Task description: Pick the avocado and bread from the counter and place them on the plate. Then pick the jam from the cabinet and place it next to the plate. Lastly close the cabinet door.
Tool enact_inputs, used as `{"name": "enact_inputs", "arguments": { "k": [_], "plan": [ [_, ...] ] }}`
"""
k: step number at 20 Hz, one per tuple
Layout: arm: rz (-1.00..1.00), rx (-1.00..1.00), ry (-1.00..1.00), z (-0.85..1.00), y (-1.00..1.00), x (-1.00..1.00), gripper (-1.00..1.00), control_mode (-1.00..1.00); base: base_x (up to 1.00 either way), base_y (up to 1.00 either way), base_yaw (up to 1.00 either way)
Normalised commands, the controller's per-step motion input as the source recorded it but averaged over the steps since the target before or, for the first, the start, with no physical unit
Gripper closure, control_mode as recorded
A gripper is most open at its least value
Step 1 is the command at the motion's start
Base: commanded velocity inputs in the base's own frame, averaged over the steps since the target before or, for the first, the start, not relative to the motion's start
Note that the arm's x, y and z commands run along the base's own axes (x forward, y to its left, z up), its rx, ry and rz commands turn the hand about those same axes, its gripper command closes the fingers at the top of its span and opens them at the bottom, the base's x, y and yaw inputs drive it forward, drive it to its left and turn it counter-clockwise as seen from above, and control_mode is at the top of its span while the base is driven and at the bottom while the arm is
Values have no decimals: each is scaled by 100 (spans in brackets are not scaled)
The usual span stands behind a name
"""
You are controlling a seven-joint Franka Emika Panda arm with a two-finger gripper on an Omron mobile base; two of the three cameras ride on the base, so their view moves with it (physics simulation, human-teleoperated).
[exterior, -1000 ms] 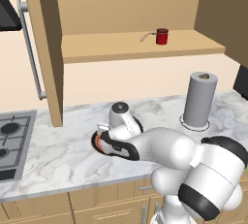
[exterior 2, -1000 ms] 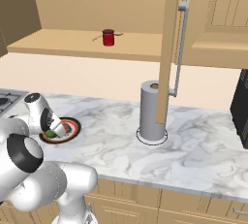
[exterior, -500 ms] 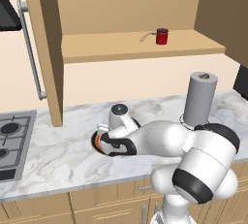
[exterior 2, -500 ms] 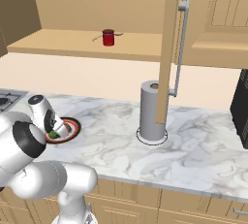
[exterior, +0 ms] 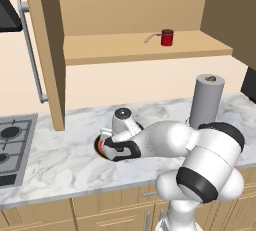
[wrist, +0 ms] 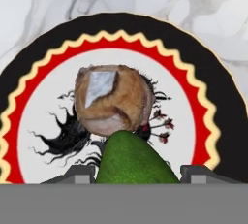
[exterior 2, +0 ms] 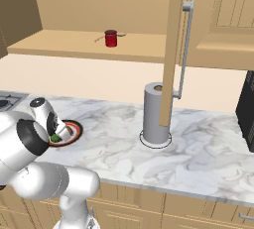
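Nearest the wrist camera, the avocado (wrist: 133, 162) is seen between the two dark tips of the gripper (wrist: 140, 172), which stand well apart at either side of it; whether they press on it or have let go cannot be told. Just beyond and touching it, the bread (wrist: 114, 99) rests on the white centre of the plate (wrist: 203, 99), over the black motif. In the right base view the avocado (exterior 2: 56, 137) is a green patch at the hand above the plate (exterior 2: 72, 133), which lies on the marble counter (exterior 2: 208, 148). A grey paper-towel roll (exterior: 206, 100) stands farther along the counter. Farthest, the jam (exterior: 167, 37) stands upright on the shelf of the cabinet (exterior: 130, 50), and the cabinet door (exterior 2: 171, 49) hangs open.

The avocado is judged smooth, firm and prone to roll, so a release low on the plate is favoured. The bread is judged light and rough, unlikely to slide. The jam, presumably rigid and heavier, is best taken across the middle of its cylindrical wall, fingers level. The door is best pushed on its panel near the bar handle (exterior 2: 182, 49).
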Motion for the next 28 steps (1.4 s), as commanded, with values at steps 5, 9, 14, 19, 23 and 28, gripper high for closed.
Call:
{"name": "enact_inputs", "arguments": {
  "k": [5,9,14,19,23,28],
  "plan": [
    [0,0,0,-9,0,2,100,-100,0,0,0],
    [0,-1,0,-10,0,5,100,-100,0,0,0],
    [0,0,0,-4,0,3,-100,-100,0,0,0],
    [0,0,0,11,0,0,-100,-100,0,0,0],
    [0,0,-2,23,0,0,-100,-100,0,0,0],
    [0,0,-3,31,0,0,-100,-100,0,0,0]
  ]
}}
